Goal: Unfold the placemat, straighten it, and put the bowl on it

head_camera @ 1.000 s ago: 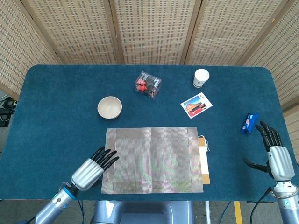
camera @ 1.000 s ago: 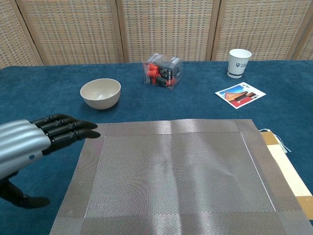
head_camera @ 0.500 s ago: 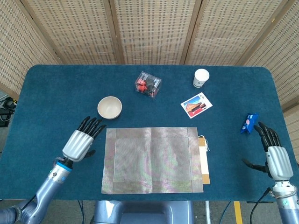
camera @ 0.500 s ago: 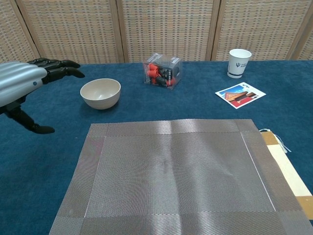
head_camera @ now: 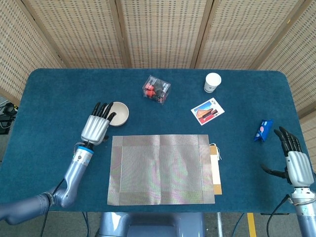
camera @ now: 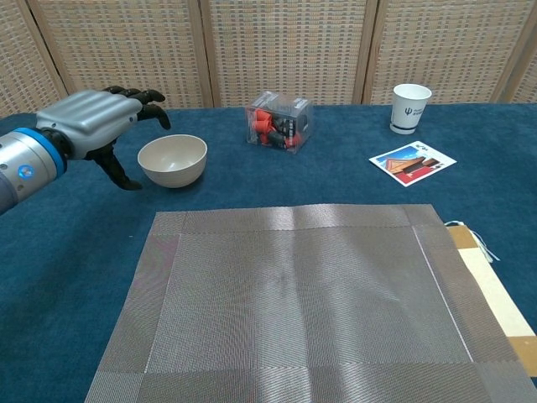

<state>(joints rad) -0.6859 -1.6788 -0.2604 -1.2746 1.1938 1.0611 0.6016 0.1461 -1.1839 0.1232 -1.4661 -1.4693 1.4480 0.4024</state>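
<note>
Left hand (head_camera: 98, 126) held over the blue felt-covered bench (head_camera: 59, 94), palm down, forearm running back toward the near-left edge; dark fingers (head_camera: 104, 109) spread and slightly curled, holding nothing. Fingertips reach the left rim of the small cream ceramic bowl (head_camera: 117, 113); in the chest view the left hand (camera: 94, 117) sits above and just left of the bowl (camera: 173, 159), thumb hanging down beside its wall, contact cannot be told. Bowl stands upright on the bench, just beyond the far-left corner of the grey woven rectangular placemat (head_camera: 160, 169), not on it. Placemat lies flat and opened out, near the front edge, with a tan paper tag (head_camera: 216, 169) along its right side. Right hand (head_camera: 295, 164) is held raised at the far right edge, fingers spread and straight, empty, near a small blue packet (head_camera: 263, 129). Further back: clear plastic box with red pieces (head_camera: 156, 89), white paper cup (head_camera: 213, 82), picture card (head_camera: 207, 111).
</note>
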